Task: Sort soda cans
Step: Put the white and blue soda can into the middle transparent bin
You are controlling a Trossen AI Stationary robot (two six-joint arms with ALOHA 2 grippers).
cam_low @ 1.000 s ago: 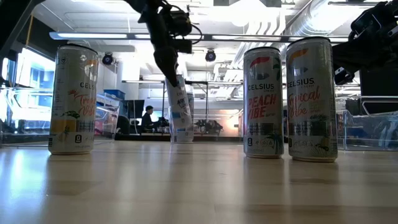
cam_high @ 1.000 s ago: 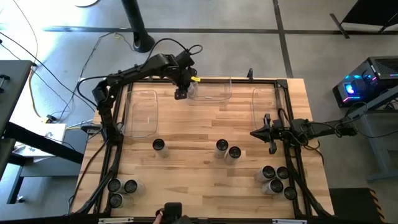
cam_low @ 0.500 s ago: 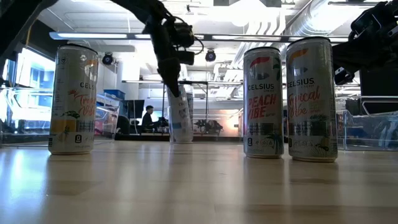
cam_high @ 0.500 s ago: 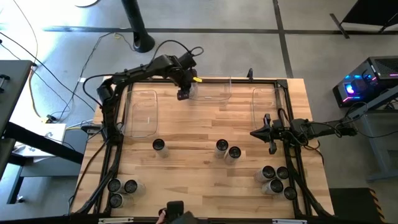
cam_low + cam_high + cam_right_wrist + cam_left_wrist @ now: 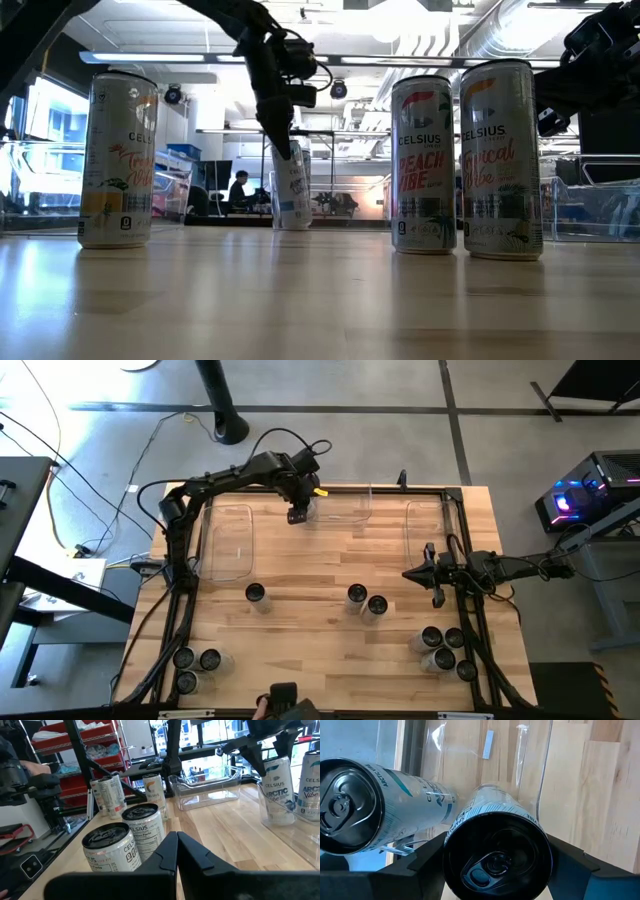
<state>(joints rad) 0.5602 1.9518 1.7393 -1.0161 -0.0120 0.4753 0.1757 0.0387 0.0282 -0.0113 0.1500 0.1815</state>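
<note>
Wooden surface point(image 5: 320, 560) carries three clear bins along far edge. Left hand point(image 5: 296, 512) over near-left corner of middle bin point(image 5: 340, 505), clamped on one can point(image 5: 497, 852); second can point(image 5: 370, 822) inside bin just beside it. Right hand point(image 5: 432, 575) pinched shut, holding nothing, near right edge. Other cans: three mid-surface point(image 5: 356, 594), three near-left point(image 5: 198, 661), five near-right point(image 5: 442, 647).

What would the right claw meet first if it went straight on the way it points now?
Probably the nearest soda can of the cluster by the table edge: the shut right claw points just beside it, so it may only graze it; depth is unclear.
</note>
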